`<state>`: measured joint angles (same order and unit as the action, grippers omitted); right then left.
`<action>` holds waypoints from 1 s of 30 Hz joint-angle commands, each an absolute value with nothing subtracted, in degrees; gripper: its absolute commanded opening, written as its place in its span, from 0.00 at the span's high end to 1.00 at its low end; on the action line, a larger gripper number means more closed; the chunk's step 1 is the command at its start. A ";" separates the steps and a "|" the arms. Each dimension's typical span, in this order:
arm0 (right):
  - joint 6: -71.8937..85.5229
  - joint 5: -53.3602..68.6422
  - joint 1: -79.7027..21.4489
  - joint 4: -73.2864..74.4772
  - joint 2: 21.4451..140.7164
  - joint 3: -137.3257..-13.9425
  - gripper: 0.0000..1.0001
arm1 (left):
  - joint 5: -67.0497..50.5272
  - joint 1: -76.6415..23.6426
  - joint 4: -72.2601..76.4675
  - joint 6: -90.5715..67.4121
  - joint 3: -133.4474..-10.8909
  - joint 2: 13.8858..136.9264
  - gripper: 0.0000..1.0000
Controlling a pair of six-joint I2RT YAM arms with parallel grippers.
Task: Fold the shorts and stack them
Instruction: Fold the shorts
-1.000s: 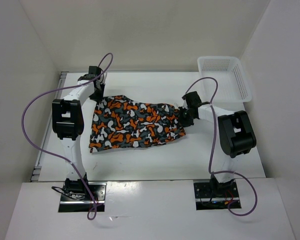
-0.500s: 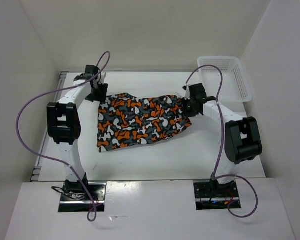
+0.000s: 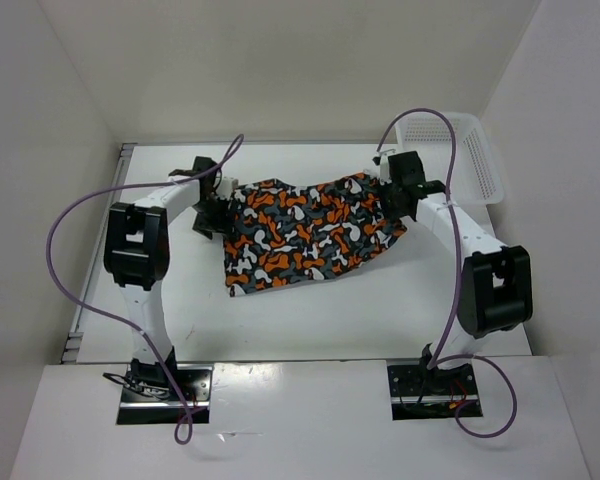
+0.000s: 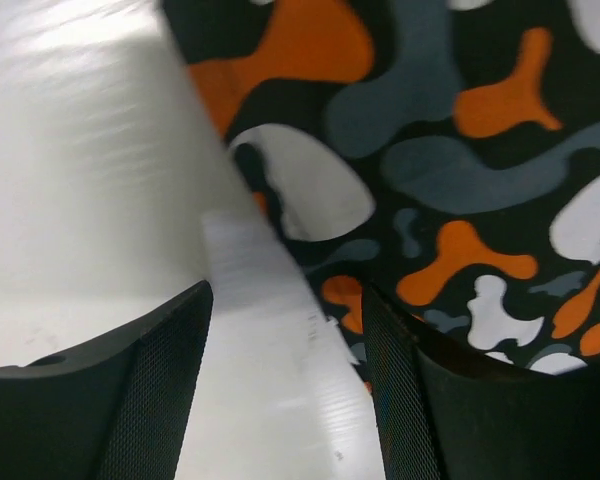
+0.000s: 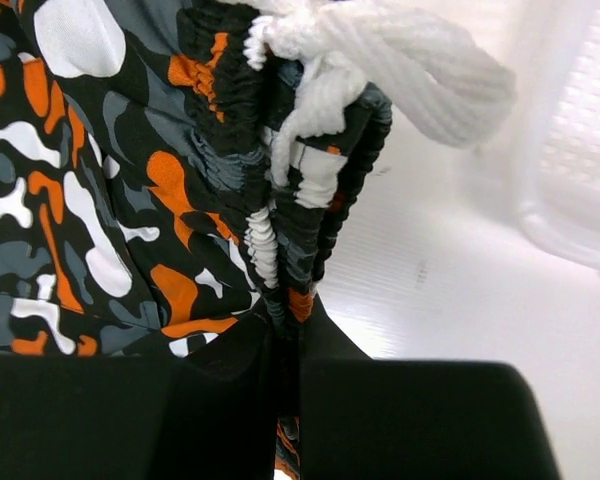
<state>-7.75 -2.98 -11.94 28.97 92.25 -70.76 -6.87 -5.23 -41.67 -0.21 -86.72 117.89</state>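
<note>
One pair of shorts (image 3: 310, 230), printed in orange, white, grey and black blotches, lies spread on the far half of the worktop (image 3: 330, 320), between the two arms. Its long side slants from near-left to far-right.

The right claw (image 5: 285, 345) is clamped on the gathered elastic waistband (image 5: 270, 230) at the cloth's right end. Its two fingers are pressed together with the fabric pinched between them, and the white drawstring (image 5: 380, 60) bunches just above the grip.

The left claw (image 4: 285, 330) sits at the cloth's left edge with its fingers spread apart. Bare worktop shows in the gap, and the printed cloth lies beside and behind the finger on the right of the wrist view, its edge reaching partly between the two.

One white mesh basket (image 3: 480, 160) stands at the far right corner of the worktop, just beyond the right claw and apart from the shorts. The right arm's purple cable (image 3: 420, 113) arcs across its left end in the overhead view. The basket's wall shows blurred in the right wrist view.
</note>
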 commanded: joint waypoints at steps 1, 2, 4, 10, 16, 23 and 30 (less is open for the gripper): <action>-12.30 -8.69 -11.60 29.79 89.03 -73.83 1.00 | -10.29 -8.87 -39.56 0.00 -88.42 119.44 0.31; -13.00 -10.44 -11.60 29.79 89.03 -73.83 1.00 | -9.59 -9.75 -38.94 0.00 -89.11 119.44 0.31; -14.67 -12.30 -11.60 28.75 89.03 -74.53 1.00 | -8.36 -10.36 -38.15 0.00 -89.12 118.04 0.30; -18.18 -16.87 -13.78 28.04 90.78 -79.54 1.00 | -9.83 -11.95 -38.06 0.00 -89.12 121.37 0.29; -18.72 -18.19 -18.54 28.04 94.04 -82.18 1.00 | -14.94 -14.84 -38.06 0.00 -91.58 126.47 0.39; -17.85 -18.72 -26.80 27.33 96.76 -84.28 1.00 | -16.27 -17.23 -37.71 0.00 -97.38 130.87 0.79; -14.86 -17.05 -35.13 27.33 99.22 -91.14 1.00 | -15.12 -17.23 -37.71 0.00 -97.91 132.10 0.88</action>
